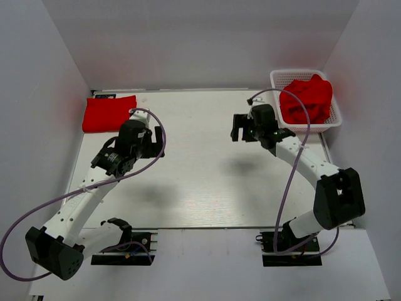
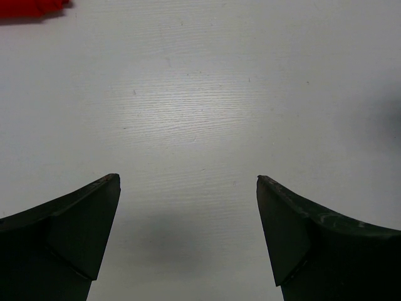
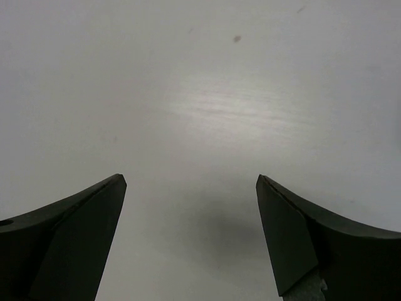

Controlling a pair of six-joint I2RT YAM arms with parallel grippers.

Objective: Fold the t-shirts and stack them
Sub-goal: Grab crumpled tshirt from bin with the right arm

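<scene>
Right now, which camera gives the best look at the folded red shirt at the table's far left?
The top external view: the folded red shirt shows whole, lying flat as a rectangle. The left wrist view catches only a red sliver in its top left corner, probably its edge. The right wrist view shows none of it.

A wide, pale white desk [image 1: 207, 169] with a faint wood-grain surface carries everything here. At its far left corner a folded bright red fabric t-shirt [image 1: 109, 113] lies flat in a neat rectangle. At the far right corner a white plastic mesh basket [image 1: 294, 76] stands upright, with crumpled red t-shirts [image 1: 310, 100] heaped inside it. Two black base plates [image 1: 122, 251] sit at the near edge, well apart.
</scene>
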